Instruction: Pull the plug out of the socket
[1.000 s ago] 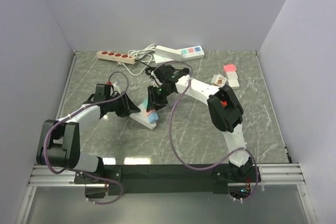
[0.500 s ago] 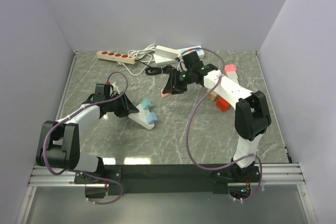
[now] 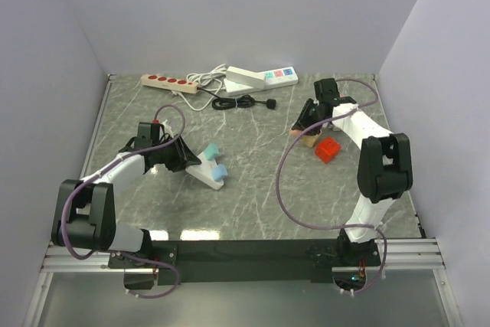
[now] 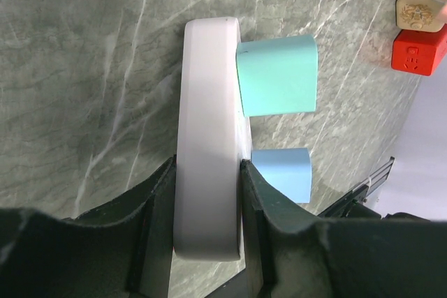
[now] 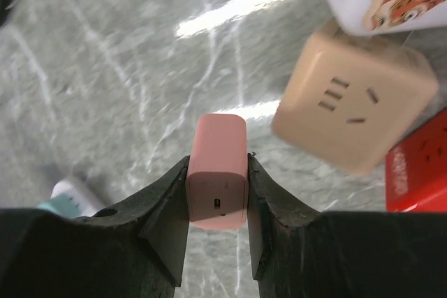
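We see a beige power strip [image 3: 170, 82] with red sockets far left, and a red cube [image 3: 328, 149] just beside a tan cube [image 5: 353, 113] at the right.

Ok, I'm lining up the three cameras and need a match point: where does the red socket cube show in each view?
Top external: the red socket cube lies on the table right of centre, by the right arm.
Left wrist: near the upper right corner.
Right wrist: at the right edge, cut off by the frame.
Shared landmark: the beige socket cube sits right next to it in all three views.
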Controlling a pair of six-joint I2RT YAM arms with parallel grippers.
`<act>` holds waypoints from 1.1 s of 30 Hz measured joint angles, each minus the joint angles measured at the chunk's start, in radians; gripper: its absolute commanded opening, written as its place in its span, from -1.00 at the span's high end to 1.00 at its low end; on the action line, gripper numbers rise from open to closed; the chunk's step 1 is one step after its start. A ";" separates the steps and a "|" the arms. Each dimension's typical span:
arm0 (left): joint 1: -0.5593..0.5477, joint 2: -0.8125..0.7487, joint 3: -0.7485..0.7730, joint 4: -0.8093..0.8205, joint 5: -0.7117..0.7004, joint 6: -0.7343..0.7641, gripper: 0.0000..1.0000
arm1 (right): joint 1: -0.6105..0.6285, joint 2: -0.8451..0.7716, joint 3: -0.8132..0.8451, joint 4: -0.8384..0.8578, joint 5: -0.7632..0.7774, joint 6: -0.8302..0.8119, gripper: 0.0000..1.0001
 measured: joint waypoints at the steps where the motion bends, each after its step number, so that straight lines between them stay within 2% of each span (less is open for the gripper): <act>1: 0.000 0.001 0.000 0.001 0.000 -0.001 0.99 | -0.005 0.016 0.006 -0.003 0.011 0.000 1.00; 8: 0.001 0.016 0.000 0.019 0.016 -0.010 0.99 | -0.022 0.135 0.081 -0.019 0.048 0.005 1.00; 12: 0.001 0.045 0.000 0.053 0.049 -0.012 0.99 | -0.056 0.177 0.136 -0.035 0.092 0.012 0.56; 13: 0.001 0.051 0.000 0.063 0.057 -0.013 0.99 | -0.066 0.184 0.152 -0.045 0.106 0.013 0.36; 14: 0.001 0.058 -0.001 0.075 0.066 -0.012 0.99 | -0.071 0.187 0.156 -0.049 0.110 0.013 0.36; 17: 0.000 0.079 -0.007 0.108 0.095 -0.013 0.99 | -0.091 0.198 0.187 -0.072 0.145 0.012 0.10; 18: 0.000 0.085 -0.009 0.118 0.104 -0.013 0.99 | -0.096 0.200 0.192 -0.079 0.156 0.013 -0.14; 20: -0.003 0.103 -0.009 0.140 0.127 -0.013 0.99 | -0.103 0.200 0.197 -0.085 0.171 0.013 -0.44; 21: -0.005 0.109 -0.009 0.149 0.134 -0.013 0.99 | -0.106 0.200 0.200 -0.093 0.182 0.010 -0.73; 22: -0.009 0.114 -0.009 0.155 0.140 -0.013 0.99 | -0.109 0.200 0.201 -0.100 0.190 0.011 -0.83; 27: -0.031 0.129 -0.009 0.172 0.159 -0.010 0.99 | -0.112 0.153 0.200 -0.117 0.171 -0.006 -0.89; 33: -0.056 0.167 -0.006 0.211 0.194 -0.011 0.99 | -0.060 -0.034 0.170 -0.104 0.046 -0.056 -0.89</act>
